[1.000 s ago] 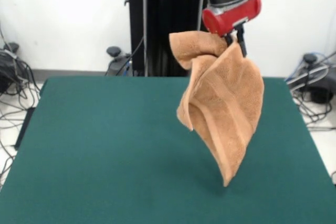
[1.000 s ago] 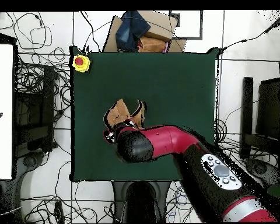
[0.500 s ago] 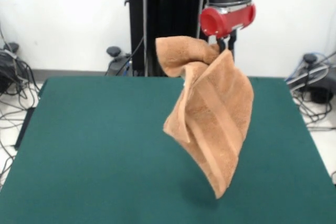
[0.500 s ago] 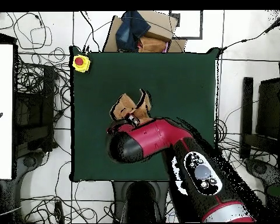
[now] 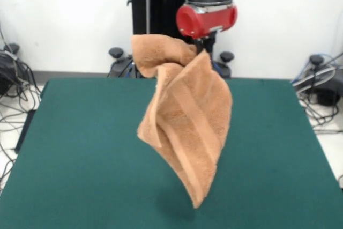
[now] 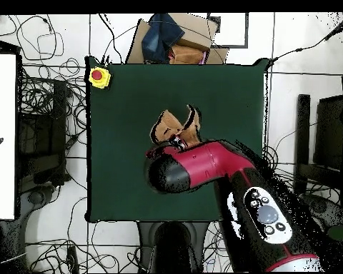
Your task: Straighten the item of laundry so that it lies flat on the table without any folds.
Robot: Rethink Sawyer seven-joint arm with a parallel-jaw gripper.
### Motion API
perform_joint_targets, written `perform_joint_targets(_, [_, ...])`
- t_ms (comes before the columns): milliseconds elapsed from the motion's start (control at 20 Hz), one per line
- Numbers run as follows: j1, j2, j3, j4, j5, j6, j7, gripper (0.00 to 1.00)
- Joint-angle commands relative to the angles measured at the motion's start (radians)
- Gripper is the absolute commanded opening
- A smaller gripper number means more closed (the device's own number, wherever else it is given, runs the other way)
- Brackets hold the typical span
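The tan-orange towel [image 5: 185,122] hangs in the air above the dark green table [image 5: 80,148], crumpled and folded, with a woven band running down its front. Its lower tip hangs just above the table near the middle. My gripper [image 5: 202,46], under the red wrist, is shut on the towel's top edge and carries its whole weight. In the overhead view the towel [image 6: 176,127] shows as a small bunch beside the red arm [image 6: 203,164], near the middle of the table [image 6: 224,93]. The gripper itself shows there at the end of the arm.
A yellow box with a red button [image 6: 98,76] sits at a table corner in the overhead view. A cardboard box with dark cloth [image 6: 176,39] stands beyond the table's top edge. Cables [image 5: 13,79] lie on the floor around the table.
The gripper has carried the hanging towel leftward in the front view, rightward in the overhead view. The towel swings with it and stays held.
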Motion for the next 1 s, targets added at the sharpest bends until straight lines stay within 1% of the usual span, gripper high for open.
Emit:
perform_joint_targets(50, [0.005,-0.025,0.035,-0.074,0.003,0.292,-0.187,0.0])
perform_joint_targets(150, [-0.003,-0.014,0.053,-0.07,-0.004,0.278,-0.165,0.0])
perform_joint_targets(200, [-0.017,0.004,0.051,-0.02,0.047,0.205,-0.041,0.0])
perform_joint_targets(250, [-0.012,0.022,0.04,0.025,0.083,0.158,0.058,0.0])
perform_joint_targets(300, [0.004,0.015,0.027,0.025,0.073,0.147,0.087,0.0])
perform_joint_targets(350, [0.002,0.01,0.042,-0.005,0.046,0.177,0.023,0.0])
perform_joint_targets(400, [-0.015,0.024,0.077,-0.052,0.015,0.208,-0.082,0.0])
perform_joint_targets(450, [-0.015,0.03,0.085,-0.059,0.013,0.198,-0.086,0.0])
perform_joint_targets(500, [0.031,0.011,0.029,-0.04,0.008,0.161,0.03,0.0])
perform_joint_targets(550, [0.081,-0.008,-0.031,0.005,0.043,0.117,0.191,0.0])
perform_joint_targets(650, [0.1,-0.012,-0.04,0.01,0.054,0.107,0.212,0.0])
perform_joint_targets(700, [0.075,0.024,-0.01,-0.019,0.043,0.107,0.137,0.0])
perform_joint_targets(750, [0.063,0.051,0.009,-0.056,0.006,0.114,0.061,0.0])
perform_joint_targets(800, [0.08,0.052,0.0,-0.093,-0.048,0.096,0.032,0.0])
perform_joint_targets(850, [0.101,0.048,-0.02,-0.101,-0.058,0.089,0.057,0.0])
perform_joint_targets(950, [0.155,0.011,-0.095,-0.073,-0.032,0.05,0.211,0.0])
perform_joint_targets(1000, [0.176,-0.003,-0.116,-0.056,-0.016,0.038,0.262,0.0])
